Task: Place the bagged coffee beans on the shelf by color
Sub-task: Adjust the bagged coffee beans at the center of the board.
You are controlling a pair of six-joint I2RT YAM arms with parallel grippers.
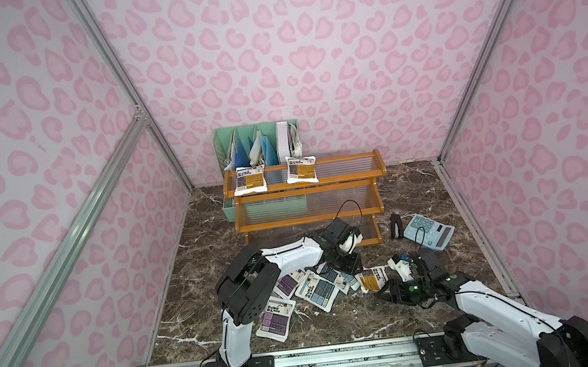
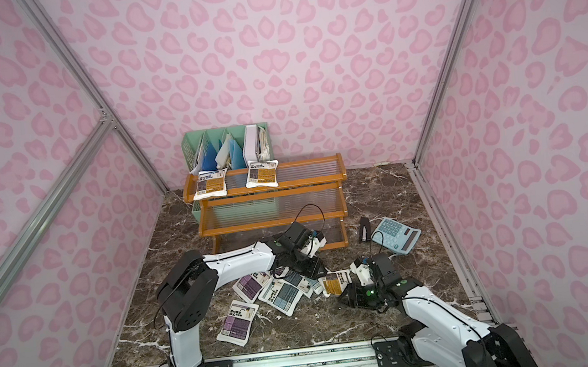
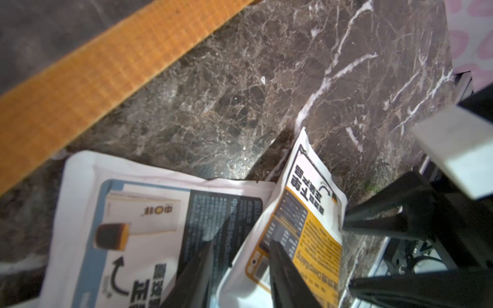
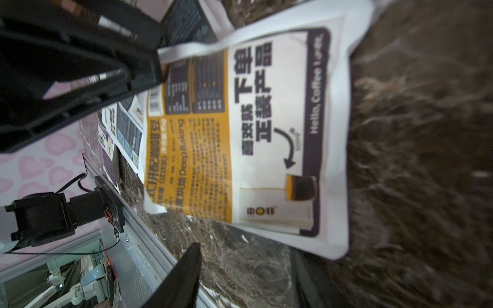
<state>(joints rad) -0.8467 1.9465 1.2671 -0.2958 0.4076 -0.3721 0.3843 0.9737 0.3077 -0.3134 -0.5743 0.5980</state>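
Third orange pouch [image 1: 374,277] lies on the desk [image 1: 202,246], lower ctr-right of frame, at the edge of the blue and purple pouches [image 1: 318,290] heaped lower ctr. Two orange ones [image 1: 249,180] sit on the shelf [image 1: 311,221], top tier, upper ctr.

Step in hand, prob: pick-up of the last orange. Left tool [image 3: 242,246] straddles its corner w/ jaws apart; can't tell if it pinches. Right tool [image 1: 387,291] is spread, empty, just beside the pouch.

Next move calls for a firm grip, a lift clear of the heap, then a carry to the free right part of the top tier.
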